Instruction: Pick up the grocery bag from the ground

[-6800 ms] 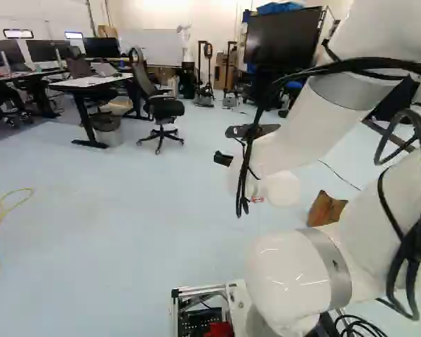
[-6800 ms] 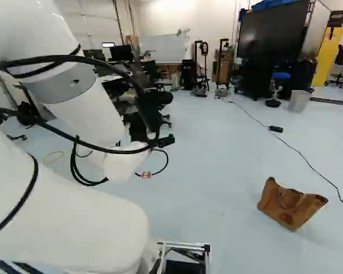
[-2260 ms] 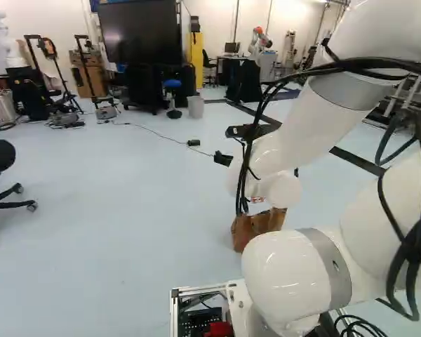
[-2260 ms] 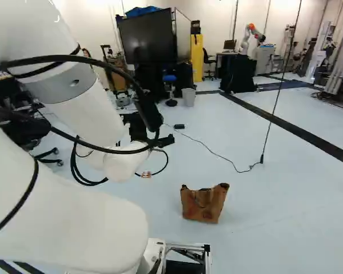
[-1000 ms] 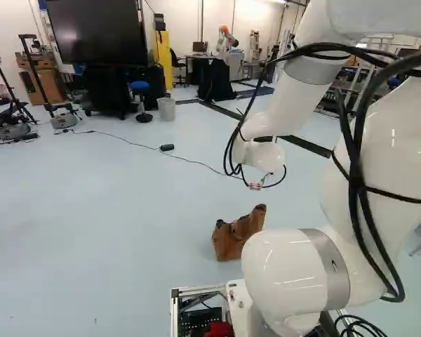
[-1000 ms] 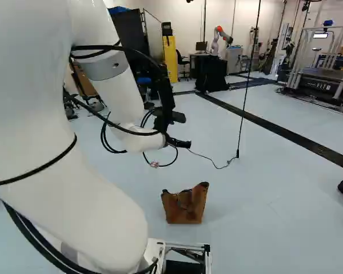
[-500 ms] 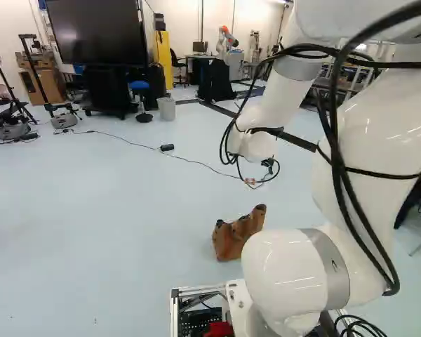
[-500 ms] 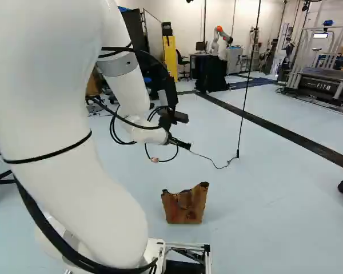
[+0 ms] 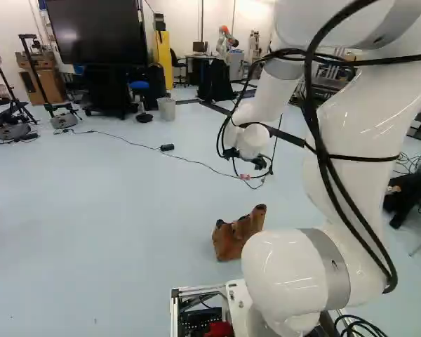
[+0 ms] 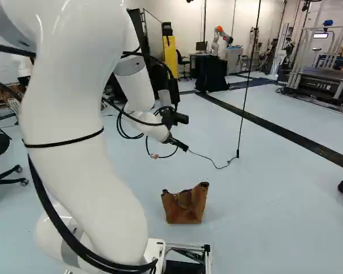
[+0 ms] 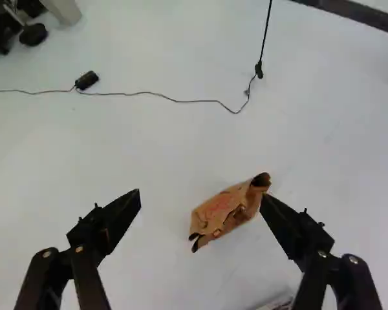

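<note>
The pale floor spreads across both base views. Over it the arm rises tall through the left half of the right base view and reaches forward; the base's frame sits at the foot, near the bag, so a low approach should keep clear of it.

A bin stands at the upper middle of the left base view, its contents out of sight. The bag stands on the floor, lower middle of the right base view, its top slumped; what it holds, if anything, can't be seen.

The claw is spread wide with nothing in its grip. In the wrist view the bag lies ahead, slantwise across the gap and nearer one finger. The step looks to be lining up above it: I'd shift toward that finger, turn the wrist so the fingers close across the bag's narrow side, then lower slowly and pinch the top edge or a handle. Pressing straight down could fold or tip it. The thin cord runs well beyond the bag.
</note>
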